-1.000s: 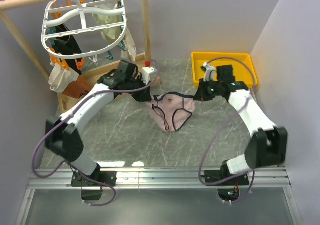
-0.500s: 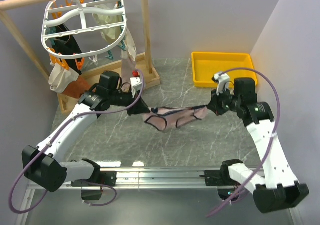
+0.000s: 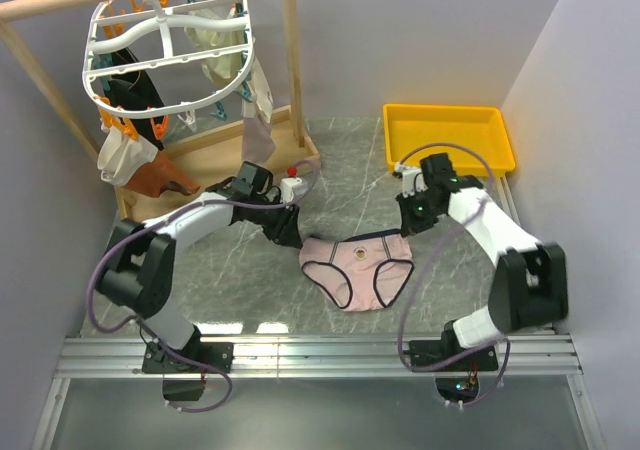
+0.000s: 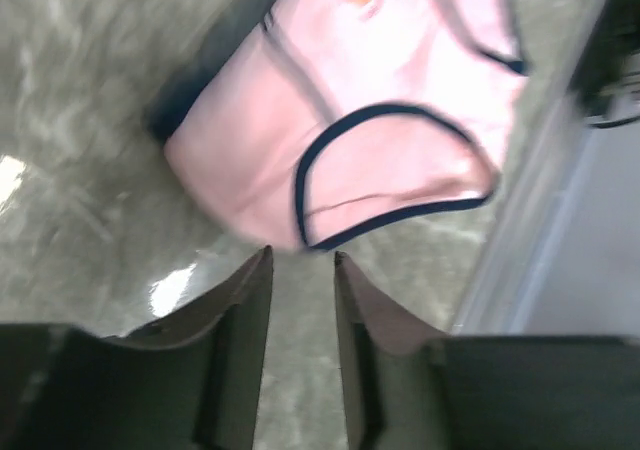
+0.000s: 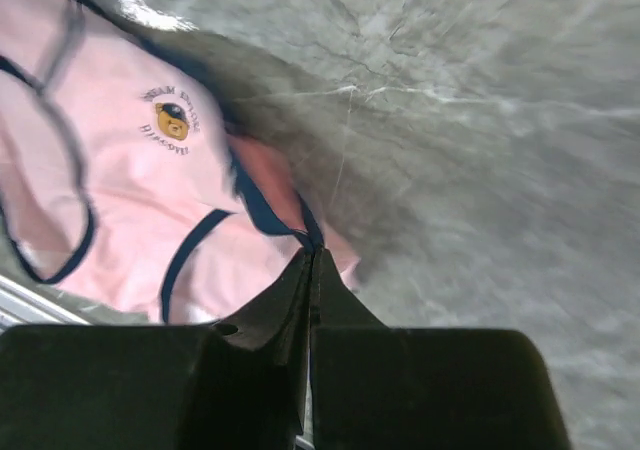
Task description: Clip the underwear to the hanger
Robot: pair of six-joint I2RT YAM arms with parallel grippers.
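Two grippers flank the underwear (image 3: pixel 357 265), which lies flat on the table (image 3: pixel 250 295) in the lower middle of the top view. Its waistband is uppermost and its long axis runs left to right across the frame. The left gripper (image 3: pixel 288 230) sits just beside the waistband's left end. In the left wrist view its fingers (image 4: pixel 245 305) stand a narrow gap apart with nothing between them, and the pink cloth fills the upper part of that view, just beyond the tips. The right gripper (image 3: pixel 408 222) is at the waistband's right end with its jaws pressed together. The navy trim runs right up to their tips in the right wrist view, but whether any cloth is pinched there I cannot tell. The hanger (image 3: pixel 165 55) hangs well apart in the upper left of the top view. The left arm is the nearer one to it, so the garment would probably have to travel up and to the left. A small printed emblem (image 5: pixel 170 122) shows a bear-like figure ringed by lettering, which is too blurred to read.
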